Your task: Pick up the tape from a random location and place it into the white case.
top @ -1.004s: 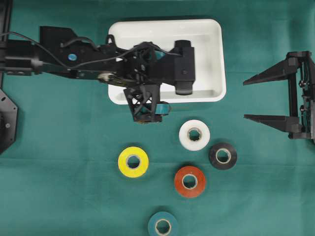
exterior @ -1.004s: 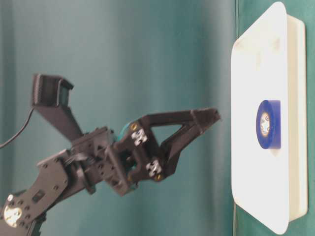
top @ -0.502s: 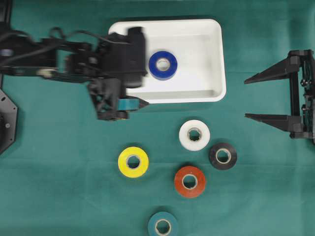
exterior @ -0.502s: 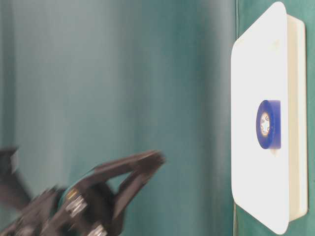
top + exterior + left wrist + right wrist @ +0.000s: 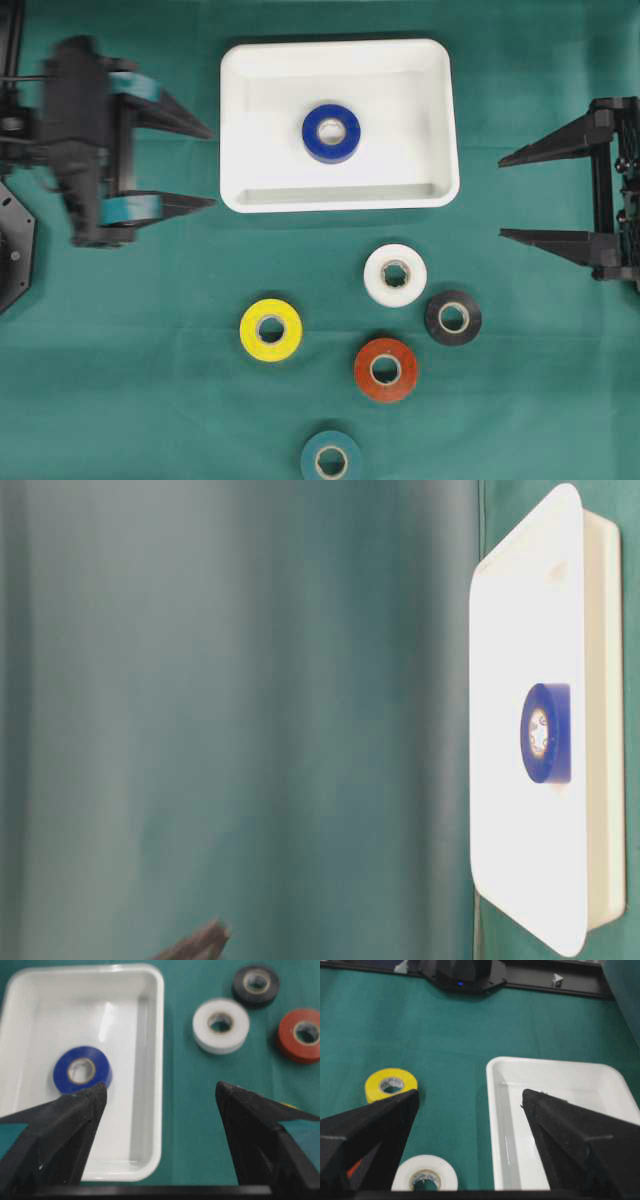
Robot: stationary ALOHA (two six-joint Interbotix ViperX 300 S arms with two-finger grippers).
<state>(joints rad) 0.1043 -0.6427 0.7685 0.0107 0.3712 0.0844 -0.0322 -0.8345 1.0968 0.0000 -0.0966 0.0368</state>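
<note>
A dark green cloth (image 5: pixel 520 400) covers the counter across the whole overhead view, lying flat with only faint creases and a slight weave. The light is even and soft, and shadows fall close under whatever sits on the cloth. In the table-level view a teal-green backdrop (image 5: pixel 250 680) fills the left and middle of the frame, blurred, with pale vertical bands of brightness running down it. Along the top edge of the right wrist view a black rail (image 5: pixel 555 982) crosses behind the cloth, carrying a dark housing with a small blue light (image 5: pixel 460 983).
</note>
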